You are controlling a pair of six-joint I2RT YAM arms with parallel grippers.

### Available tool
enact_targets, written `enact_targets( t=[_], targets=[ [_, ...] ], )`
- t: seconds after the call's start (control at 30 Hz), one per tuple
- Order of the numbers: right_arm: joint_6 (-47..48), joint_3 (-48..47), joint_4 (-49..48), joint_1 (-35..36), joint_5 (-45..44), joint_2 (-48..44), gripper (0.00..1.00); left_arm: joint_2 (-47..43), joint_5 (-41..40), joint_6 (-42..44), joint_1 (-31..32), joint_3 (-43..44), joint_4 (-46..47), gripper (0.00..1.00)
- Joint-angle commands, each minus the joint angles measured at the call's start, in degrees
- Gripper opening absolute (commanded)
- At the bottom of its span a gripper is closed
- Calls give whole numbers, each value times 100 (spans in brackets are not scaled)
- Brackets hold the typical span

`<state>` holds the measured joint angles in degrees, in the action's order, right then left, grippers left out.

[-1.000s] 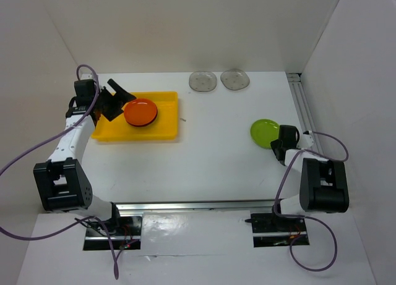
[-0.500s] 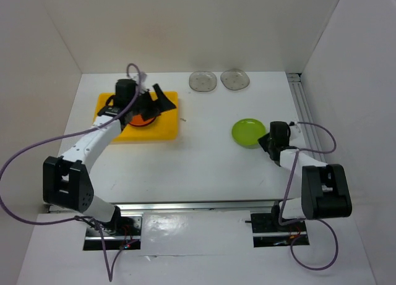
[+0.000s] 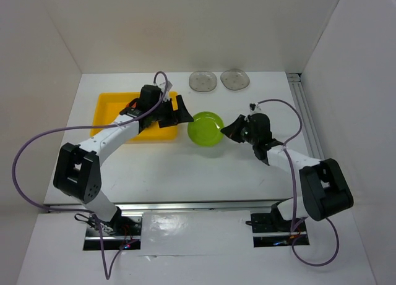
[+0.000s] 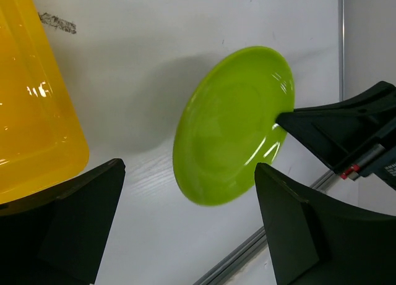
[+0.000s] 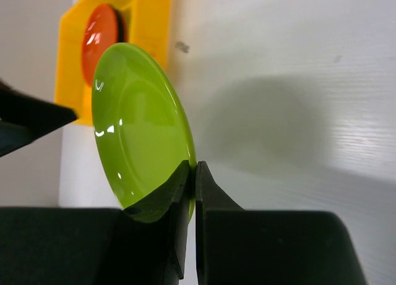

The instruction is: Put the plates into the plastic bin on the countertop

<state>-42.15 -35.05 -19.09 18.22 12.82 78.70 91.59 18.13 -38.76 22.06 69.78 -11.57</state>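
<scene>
My right gripper [image 3: 231, 130] is shut on the rim of a lime green plate [image 3: 206, 128] and holds it above the white countertop [image 3: 204, 167], just right of the yellow bin [image 3: 108, 106]. The plate also shows in the right wrist view [image 5: 139, 130] and the left wrist view [image 4: 232, 124]. My left gripper [image 3: 177, 110] is open and empty at the bin's right end, facing the plate. An orange plate [image 5: 102, 34] lies in the bin; my left arm hides it in the top view. Two clear plates [image 3: 203, 81] [image 3: 234, 79] lie at the back wall.
White walls bound the counter on three sides. A metal rail [image 3: 303, 106] runs along the right edge. The bin's yellow wall [image 4: 37, 112] fills the left of the left wrist view.
My right gripper carried the green plate left from the right side to the middle. My left gripper swung right from the bin's left end to its right end.
</scene>
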Motion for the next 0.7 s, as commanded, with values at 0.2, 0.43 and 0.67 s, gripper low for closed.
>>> enact_targets(
  t=[0.2, 0.43, 0.67],
  targets=[
    [-742, -187, -2362, 59, 1777, 559, 0, 307, -11, 203, 26, 89, 217, 74],
    [-689, -310, -2074, 112, 1637, 621, 26, 184, -326, 203, 26, 202, 165, 0],
    [-75, -143, -713, 112, 599, -20, 100, -27, -1083, -289, -1246, 406, -249, 0]
  ],
)
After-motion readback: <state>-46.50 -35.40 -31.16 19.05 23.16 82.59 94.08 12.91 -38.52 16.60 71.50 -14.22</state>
